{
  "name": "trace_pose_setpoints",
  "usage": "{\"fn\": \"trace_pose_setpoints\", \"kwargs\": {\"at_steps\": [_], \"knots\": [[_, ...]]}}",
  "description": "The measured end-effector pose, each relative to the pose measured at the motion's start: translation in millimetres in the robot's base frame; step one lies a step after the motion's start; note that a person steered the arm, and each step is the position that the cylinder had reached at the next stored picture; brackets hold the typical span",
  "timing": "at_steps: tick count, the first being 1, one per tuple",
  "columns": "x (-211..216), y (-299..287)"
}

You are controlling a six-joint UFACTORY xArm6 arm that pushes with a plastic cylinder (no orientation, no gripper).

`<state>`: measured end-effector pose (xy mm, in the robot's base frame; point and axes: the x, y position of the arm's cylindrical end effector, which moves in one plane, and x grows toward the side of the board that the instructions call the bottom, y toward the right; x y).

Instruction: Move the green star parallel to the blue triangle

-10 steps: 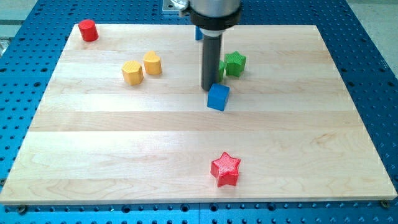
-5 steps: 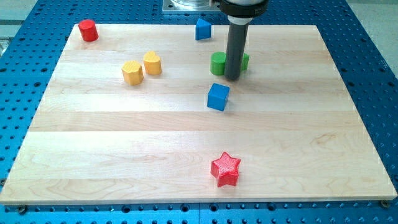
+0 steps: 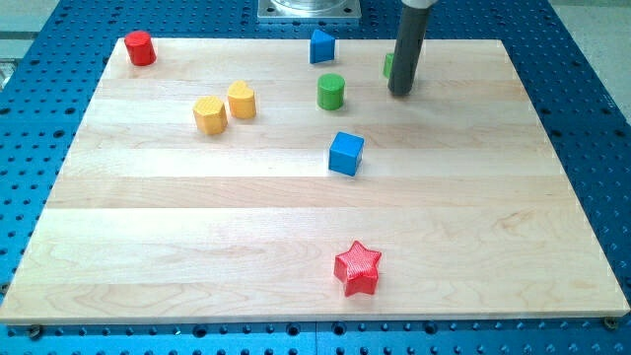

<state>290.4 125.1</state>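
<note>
The green star (image 3: 389, 65) is mostly hidden behind my rod near the view's top right; only a green sliver shows at the rod's left side. My tip (image 3: 399, 94) rests on the board just below it, touching or very close. The blue triangle (image 3: 321, 46) sits at the view's top centre, to the left of the star at about the same height.
A green cylinder (image 3: 330, 92) lies left of my tip. A blue cube (image 3: 346, 154) sits below it. Two yellow blocks (image 3: 226, 107) lie at the left, a red cylinder (image 3: 140, 47) at the top left corner, a red star (image 3: 357, 268) near the bottom edge.
My rod has moved up and to the right. The green star has gone with it toward the top edge. The green cylinder, once hidden, now shows and has shifted slightly left.
</note>
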Motion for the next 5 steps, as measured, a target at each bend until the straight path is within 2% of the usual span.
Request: {"fn": "trace_pose_setpoints", "kwargs": {"at_steps": [1, 2, 3, 5], "knots": [[9.3, -29.3], [-12.8, -79.1], [-13.5, -76.2], [-15.0, -10.2]]}}
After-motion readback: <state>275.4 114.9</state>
